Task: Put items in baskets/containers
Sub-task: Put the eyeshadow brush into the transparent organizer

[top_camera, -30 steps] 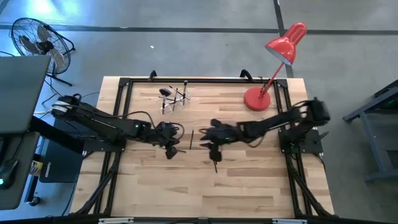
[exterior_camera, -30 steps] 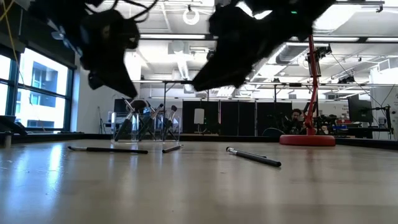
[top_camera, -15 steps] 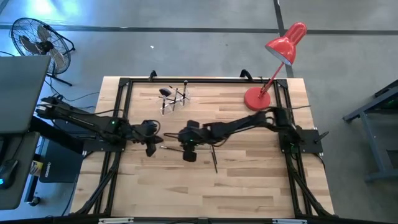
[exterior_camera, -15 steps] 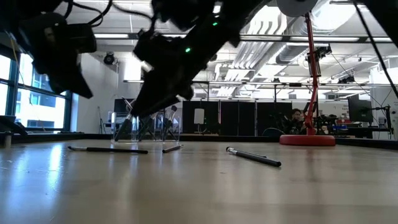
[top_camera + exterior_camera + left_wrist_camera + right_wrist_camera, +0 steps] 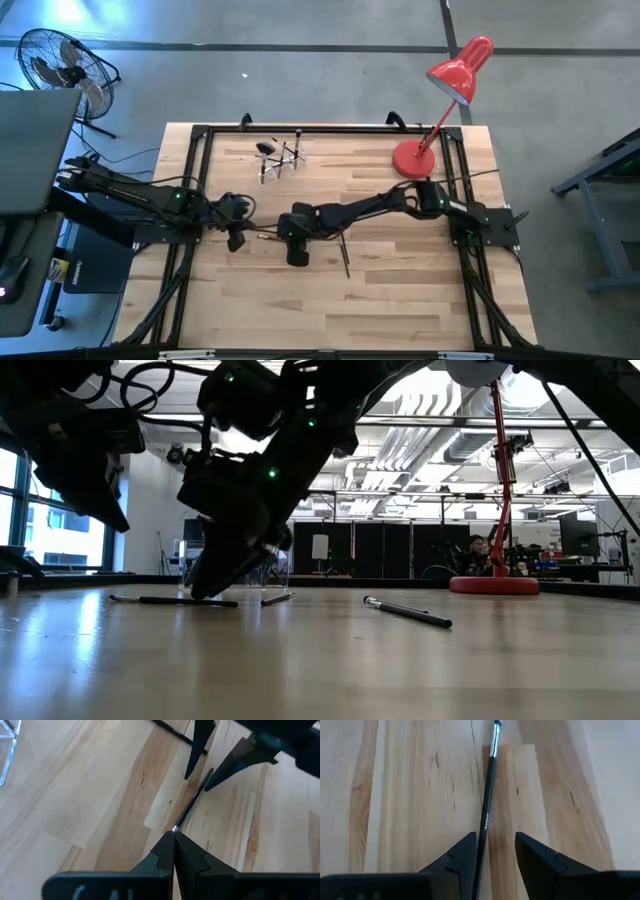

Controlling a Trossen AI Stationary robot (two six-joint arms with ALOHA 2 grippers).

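A slim dark brush lies flat on the table between my two grippers. My right gripper is open and low at the table. Its fingers stand on either side of the brush's handle. My left gripper is shut and raised above the table, just short of the brush's silver-banded end. The clear holder stands near the far edge with several brushes in it. My right gripper comes down slanting from the table's right, its open fingers across the brush's handle. The handle runs close along one finger. I cannot tell whether it touches. The brush lies flat on the table.
Another brush lies right of my right gripper, and a short one lies near the holder. The red desk lamp stands at the far right. Black frame rails run along the table's edges.
My right gripper has swept toward the table's left and come down to the table at the brush. My left gripper has drawn back toward the left edge. The brushes on the table have stayed where they were.
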